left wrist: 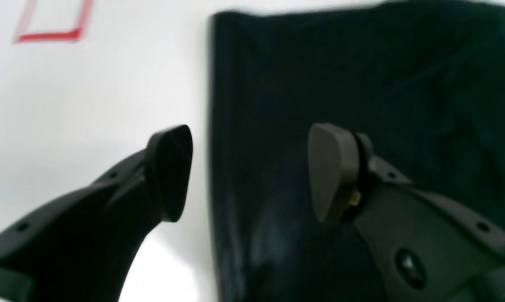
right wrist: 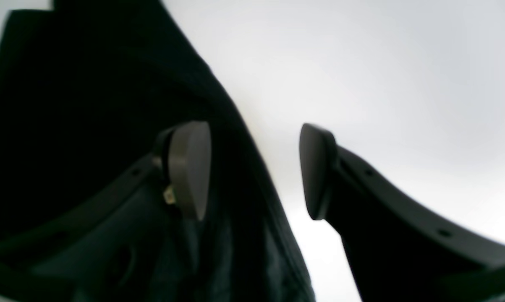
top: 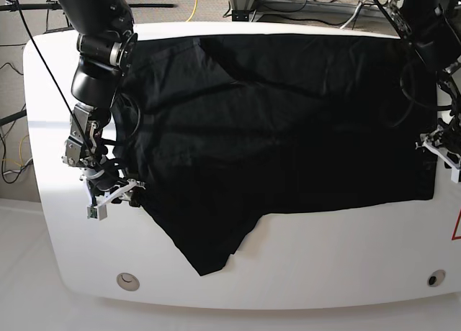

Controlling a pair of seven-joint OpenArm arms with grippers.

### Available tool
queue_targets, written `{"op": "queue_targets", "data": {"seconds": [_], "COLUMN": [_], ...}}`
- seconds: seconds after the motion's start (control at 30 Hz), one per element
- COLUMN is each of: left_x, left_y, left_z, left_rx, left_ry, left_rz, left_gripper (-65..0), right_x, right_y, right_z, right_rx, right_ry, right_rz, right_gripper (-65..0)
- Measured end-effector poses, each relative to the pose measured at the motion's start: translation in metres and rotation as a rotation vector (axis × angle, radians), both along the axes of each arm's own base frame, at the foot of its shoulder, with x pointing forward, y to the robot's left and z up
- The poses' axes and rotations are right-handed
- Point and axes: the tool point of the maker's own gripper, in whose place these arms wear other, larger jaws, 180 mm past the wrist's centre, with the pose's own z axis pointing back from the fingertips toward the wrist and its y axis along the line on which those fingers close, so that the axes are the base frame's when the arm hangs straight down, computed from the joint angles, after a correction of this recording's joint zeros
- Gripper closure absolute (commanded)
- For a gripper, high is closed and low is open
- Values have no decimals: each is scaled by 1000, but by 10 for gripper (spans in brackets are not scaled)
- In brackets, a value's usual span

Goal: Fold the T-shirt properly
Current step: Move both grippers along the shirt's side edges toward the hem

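T-shirt [top: 274, 129] spread nearly flat across white surface [top: 324, 273], no fold visible. Left hand [left wrist: 250, 172] and right hand [right wrist: 254, 170] part open, empty, straddling opposite cloth edges. All folding remains.

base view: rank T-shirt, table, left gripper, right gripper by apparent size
1. table
2. T-shirt
3. right gripper and left gripper: both small and similar. The left sits partly at the frame edge, so no ranking between them.

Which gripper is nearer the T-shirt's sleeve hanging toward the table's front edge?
Right. The right gripper sits at the T-shirt's side edge just above that sleeve; the left gripper is at the opposite edge.
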Motion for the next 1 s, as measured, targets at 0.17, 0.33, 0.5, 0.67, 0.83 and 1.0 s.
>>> {"op": "queue_targets", "data": {"seconds": [0.17,0.33,0.5,0.67,0.83,1.0], "left_x": [5,11,26,36,34,35], "left_y": [1,2,4,11,13,6], "left_z": [-11,-9,0,9,-8,-18], "left_rx": [-38,-33,-25,-40,-69,-100], "left_ry": [14,6,-38,-99,-91,-71], "left_rz": [12,3,-10,9,54,53], "left_gripper": [-424,-432,-441,-453,-456,-458], "right_x": [-6,-5,0,3,4,3], "right_y": [2,6,6,10,14,16], "right_z": [-16,-20,-25,-26,-27,-28], "right_rx": [17,30,42,57,80,80], "right_ry": [45,40,35,26,13,14], "right_rz": [-7,-5,-10,-10,-4,10], "right_gripper": [-320,-322,-323,-324,-323,-327]}}
